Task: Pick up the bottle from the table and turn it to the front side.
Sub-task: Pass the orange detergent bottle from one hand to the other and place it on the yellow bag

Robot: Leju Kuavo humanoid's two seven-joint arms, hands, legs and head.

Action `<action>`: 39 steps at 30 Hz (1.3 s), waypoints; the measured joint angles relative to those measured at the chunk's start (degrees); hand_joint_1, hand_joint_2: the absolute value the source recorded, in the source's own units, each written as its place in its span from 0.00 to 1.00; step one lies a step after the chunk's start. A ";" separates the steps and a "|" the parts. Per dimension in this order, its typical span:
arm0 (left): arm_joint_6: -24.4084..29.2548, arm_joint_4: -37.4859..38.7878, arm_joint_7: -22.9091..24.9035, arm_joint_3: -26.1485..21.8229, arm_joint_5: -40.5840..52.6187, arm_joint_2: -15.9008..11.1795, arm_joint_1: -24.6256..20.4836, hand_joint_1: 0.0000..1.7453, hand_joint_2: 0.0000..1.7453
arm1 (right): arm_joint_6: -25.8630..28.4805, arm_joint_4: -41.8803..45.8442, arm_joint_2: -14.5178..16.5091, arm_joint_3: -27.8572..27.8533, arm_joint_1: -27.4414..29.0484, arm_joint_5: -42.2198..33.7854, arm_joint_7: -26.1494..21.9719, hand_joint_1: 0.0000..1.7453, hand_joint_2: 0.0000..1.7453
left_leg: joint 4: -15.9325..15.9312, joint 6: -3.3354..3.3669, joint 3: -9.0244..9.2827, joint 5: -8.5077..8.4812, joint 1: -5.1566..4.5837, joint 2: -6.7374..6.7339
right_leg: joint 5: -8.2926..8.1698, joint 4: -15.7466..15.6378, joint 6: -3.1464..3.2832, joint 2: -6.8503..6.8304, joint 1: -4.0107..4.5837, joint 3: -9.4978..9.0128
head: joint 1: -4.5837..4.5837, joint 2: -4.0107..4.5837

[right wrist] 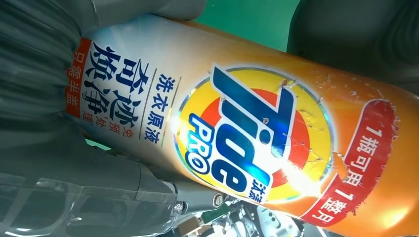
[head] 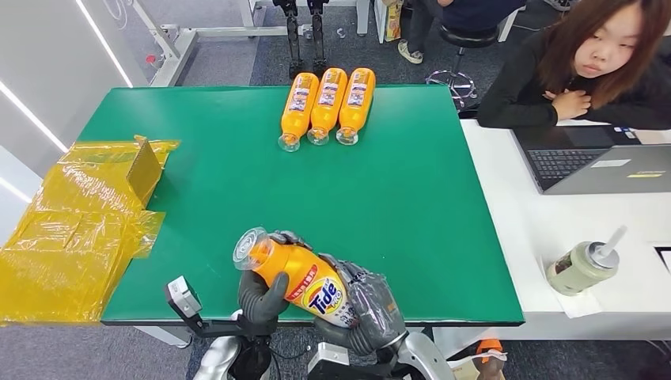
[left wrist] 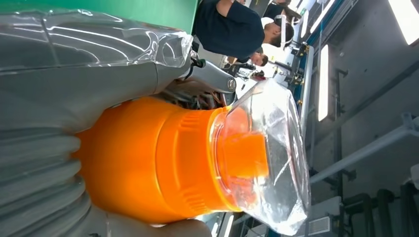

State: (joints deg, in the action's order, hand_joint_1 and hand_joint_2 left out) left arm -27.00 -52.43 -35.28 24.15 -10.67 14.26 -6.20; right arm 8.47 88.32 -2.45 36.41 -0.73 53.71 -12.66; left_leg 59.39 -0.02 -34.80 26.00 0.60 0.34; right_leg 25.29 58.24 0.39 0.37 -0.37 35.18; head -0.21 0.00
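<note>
Right now both hands hold one orange bottle (head: 305, 283) just above the near edge of the green surface (head: 396, 198), roughly at its middle. The left hand (head: 261, 299) grips the bottle near its neck, dark fingers wrapped up around the body just below the clear cap (head: 249, 247), which points toward the surface's left side. The right hand (head: 372, 309) clasps the bottle's base end, its grey fingers curled over the white part of the label. The bottle lies tilted, cap end a little higher, with the blue and yellow logo facing up. From the right wrist view the label (right wrist: 237, 133) reads plainly, with Chinese text on either side of the round logo. From the left wrist view the orange neck sits inside the transparent cap (left wrist: 262, 158). Three more orange bottles (head: 326, 104) lie side by side at the far edge, caps toward the robot. Yellow wrapped boxes (head: 75, 226) rest at the left edge.
</note>
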 joint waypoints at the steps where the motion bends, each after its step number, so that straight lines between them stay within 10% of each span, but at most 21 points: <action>1: 0.02 0.00 0.00 0.00 -0.08 -0.04 -0.01 1.00 1.00 | -0.10 -0.13 0.07 0.01 -0.08 -0.02 -0.02 1.00 1.00 | 0.00 0.00 0.00 0.00 0.00 0.00 | 0.00 0.00 0.00 0.00 0.00 0.00 | 0.00 0.00; 12: 0.36 0.00 0.17 0.00 -0.40 -0.11 -0.01 1.00 1.00 | -1.11 -0.74 0.32 0.02 -0.82 -0.05 0.05 0.97 1.00 | 0.00 0.00 0.00 0.00 0.00 0.01 | 0.00 0.00 0.00 -0.01 0.00 0.00 | 0.02 0.00; 16: 0.40 0.00 0.61 0.01 -0.65 -0.11 0.00 1.00 1.00 | -1.23 -0.86 0.42 0.11 -0.91 0.09 0.15 0.00 1.00 | 0.00 0.00 0.00 0.00 0.00 0.00 | 0.00 0.00 0.00 0.00 0.00 0.00 | 0.01 0.00; 28: 1.79 0.04 1.26 0.46 -1.56 -0.10 -0.07 0.97 1.00 | 2.55 0.54 1.75 0.70 -0.77 2.37 0.35 0.00 1.00 | 0.00 0.00 -0.01 0.00 0.00 -0.01 | 0.00 0.01 0.00 0.02 0.00 0.04 | 0.01 0.00; 39: 18.40 -5.59 -0.37 -2.63 13.83 -4.17 -3.26 0.97 1.00 | 4.42 1.98 2.69 0.98 -0.63 1.30 -1.92 0.00 1.00 | -0.02 -0.08 -0.01 -0.07 0.03 -0.03 | -0.05 0.06 0.07 0.04 0.01 0.05 | 0.01 0.00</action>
State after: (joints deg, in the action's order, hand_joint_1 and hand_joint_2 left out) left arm -8.59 -58.03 -35.65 21.52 3.16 10.09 -9.46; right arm 12.90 90.30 0.24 37.39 -1.36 55.01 -14.58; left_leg 59.37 -0.10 -34.80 25.93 0.63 0.31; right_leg 25.24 58.30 0.46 0.41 -0.36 35.23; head -0.20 0.00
